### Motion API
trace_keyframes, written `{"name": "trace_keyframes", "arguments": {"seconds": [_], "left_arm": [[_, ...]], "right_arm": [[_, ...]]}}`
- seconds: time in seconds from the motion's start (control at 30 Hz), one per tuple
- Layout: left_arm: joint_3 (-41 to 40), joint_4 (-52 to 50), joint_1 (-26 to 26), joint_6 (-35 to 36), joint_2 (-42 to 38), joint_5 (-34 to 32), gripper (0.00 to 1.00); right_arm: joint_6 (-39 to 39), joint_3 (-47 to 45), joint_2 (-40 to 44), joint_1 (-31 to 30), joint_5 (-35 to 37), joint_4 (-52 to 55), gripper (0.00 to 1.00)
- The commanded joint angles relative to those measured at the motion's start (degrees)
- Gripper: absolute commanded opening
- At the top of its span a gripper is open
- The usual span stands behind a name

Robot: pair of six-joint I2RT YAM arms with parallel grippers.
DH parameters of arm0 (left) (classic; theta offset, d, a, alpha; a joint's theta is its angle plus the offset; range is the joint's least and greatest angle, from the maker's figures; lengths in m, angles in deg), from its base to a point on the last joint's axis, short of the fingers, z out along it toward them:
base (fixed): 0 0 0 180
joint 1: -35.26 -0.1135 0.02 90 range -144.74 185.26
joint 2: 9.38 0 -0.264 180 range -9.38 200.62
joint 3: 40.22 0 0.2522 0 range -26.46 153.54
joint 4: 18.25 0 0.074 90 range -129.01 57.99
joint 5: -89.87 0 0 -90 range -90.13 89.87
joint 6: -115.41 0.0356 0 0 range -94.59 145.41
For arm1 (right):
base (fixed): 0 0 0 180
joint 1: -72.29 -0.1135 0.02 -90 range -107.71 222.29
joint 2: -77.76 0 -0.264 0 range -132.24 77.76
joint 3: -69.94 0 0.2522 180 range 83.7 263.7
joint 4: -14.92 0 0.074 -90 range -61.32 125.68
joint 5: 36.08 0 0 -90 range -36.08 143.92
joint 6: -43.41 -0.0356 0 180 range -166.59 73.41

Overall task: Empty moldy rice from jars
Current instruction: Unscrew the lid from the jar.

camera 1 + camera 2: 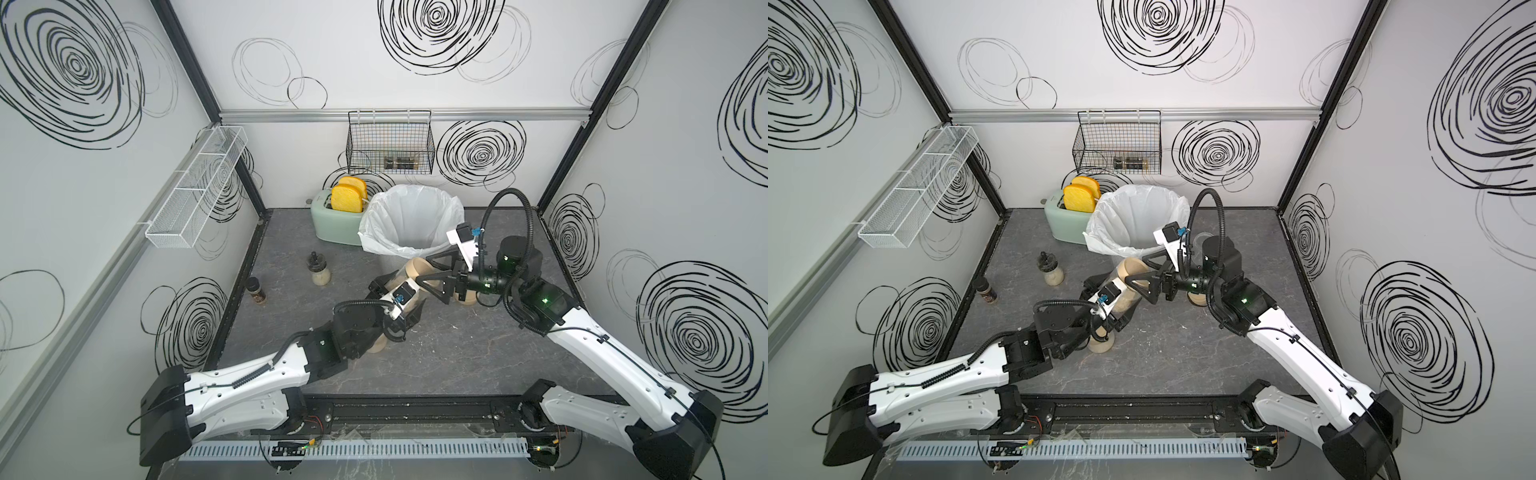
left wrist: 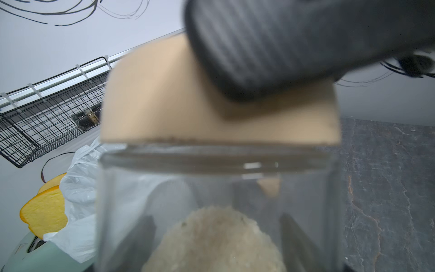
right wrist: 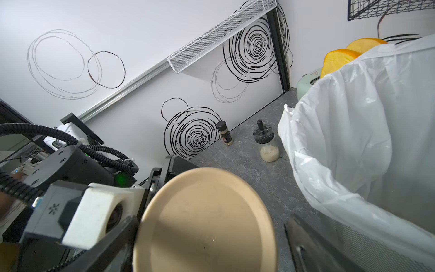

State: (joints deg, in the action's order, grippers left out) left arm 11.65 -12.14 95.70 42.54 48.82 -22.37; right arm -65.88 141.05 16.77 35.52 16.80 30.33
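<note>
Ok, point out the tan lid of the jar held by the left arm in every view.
In a top view: tan lid, near centre, just in front of the white-lined bin.
In a top view: lid slightly left of centre, before the bin.
Left wrist: lid upper middle, capping the clear jar.
Right wrist: large disc, bottom centre.
Shared landmark: the bin, in all four.
</note>
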Motion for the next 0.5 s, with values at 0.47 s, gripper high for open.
{"name": "trace_keyframes", "arguments": {"seconds": [0.47], "left_arm": [[2.35, 6.47, -4.3, -6.78, -4.19, 14.29, 0.84]], "right_arm": [[2.33, 0.14, 0.39, -0.4, -1.53, 0.49, 0.79]]}}
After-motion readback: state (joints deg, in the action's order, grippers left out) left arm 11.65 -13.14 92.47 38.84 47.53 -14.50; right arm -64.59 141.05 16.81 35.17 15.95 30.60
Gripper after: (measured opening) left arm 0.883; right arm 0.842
